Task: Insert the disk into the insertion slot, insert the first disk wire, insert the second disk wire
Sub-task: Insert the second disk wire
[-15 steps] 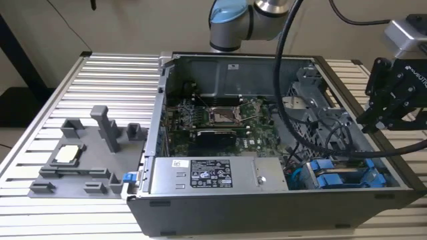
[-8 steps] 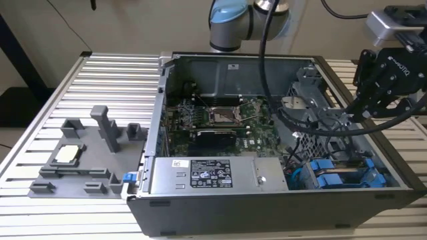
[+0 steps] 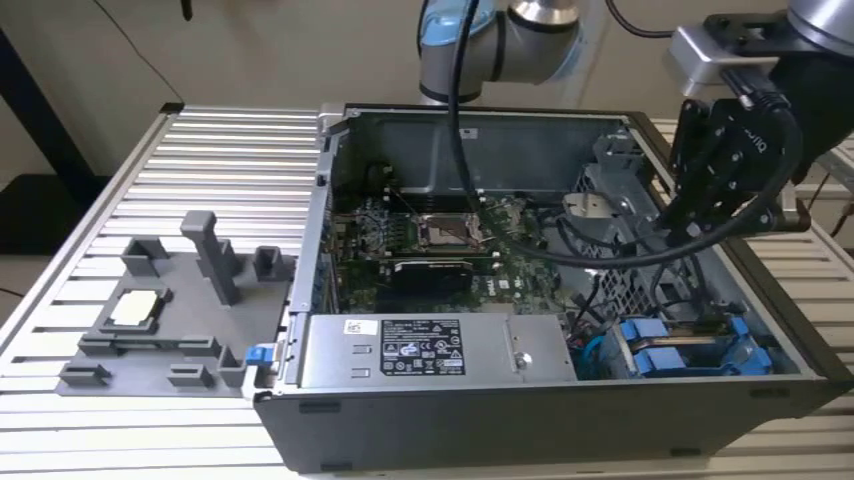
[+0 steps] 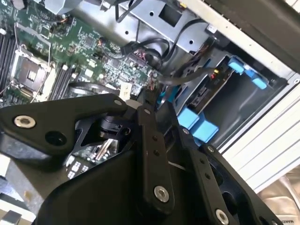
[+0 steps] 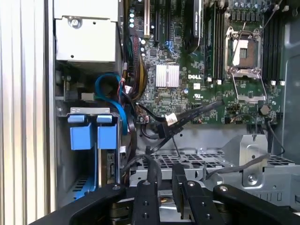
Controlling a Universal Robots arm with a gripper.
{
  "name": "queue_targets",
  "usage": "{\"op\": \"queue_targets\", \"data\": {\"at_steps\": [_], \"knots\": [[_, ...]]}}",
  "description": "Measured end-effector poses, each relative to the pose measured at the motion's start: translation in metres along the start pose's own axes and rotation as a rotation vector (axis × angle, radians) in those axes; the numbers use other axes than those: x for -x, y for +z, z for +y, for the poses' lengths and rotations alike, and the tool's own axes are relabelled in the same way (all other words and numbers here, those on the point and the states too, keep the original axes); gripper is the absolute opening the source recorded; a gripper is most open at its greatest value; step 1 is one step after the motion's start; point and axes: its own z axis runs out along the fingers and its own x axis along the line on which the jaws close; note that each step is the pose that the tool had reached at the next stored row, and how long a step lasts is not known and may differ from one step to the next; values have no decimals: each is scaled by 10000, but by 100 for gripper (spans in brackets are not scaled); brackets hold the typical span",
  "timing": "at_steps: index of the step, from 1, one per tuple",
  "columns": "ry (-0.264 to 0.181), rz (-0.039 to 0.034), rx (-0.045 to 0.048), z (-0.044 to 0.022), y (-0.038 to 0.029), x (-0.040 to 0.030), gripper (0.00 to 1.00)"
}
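Note:
The disk sits in the insertion slot at the case's front corner on the exterior view's right, with its blue carrier [image 3: 678, 352] showing. The carrier's blue tabs [image 5: 89, 135] face out of the bay, and the blue carrier [image 4: 193, 123] lies just past my fingers. My gripper [image 3: 721, 215] hangs over the case's wall on the exterior view's right, above the bay. Its fingers [image 5: 151, 185] stand close together, a little open and empty, near a black disk wire [image 4: 187, 75] that runs towards the bay. The gripper [image 4: 151, 96] tips point down at the metalwork beside the motherboard.
The open computer case [image 3: 534, 425] lies on a slatted metal table [image 3: 200, 180]. Inside are the motherboard [image 3: 427, 245], the grey power-supply box [image 3: 434, 350] and loose black cables [image 5: 168, 119]. A grey fixture [image 3: 174, 320] stands on the exterior view's left.

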Motion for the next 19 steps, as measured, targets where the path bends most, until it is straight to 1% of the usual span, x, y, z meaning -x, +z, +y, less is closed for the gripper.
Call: {"op": "queue_targets", "data": {"at_steps": [3,7,8,11,12,13,14,16,17,18,19], "knots": [[-18,1,-142,135,10,0,27],[-52,3,-418,318,36,-2,27],[-61,7,-480,346,41,-2,27],[-77,69,-581,372,49,-1,27],[-89,114,-645,385,54,4,27],[-105,191,-693,393,59,14,27],[-124,292,-732,400,63,26,27],[-164,518,-805,414,71,46,27],[-181,592,-843,424,78,61,27],[-190,616,-881,439,91,77,27],[-199,621,-927,457,105,88,27]]}}
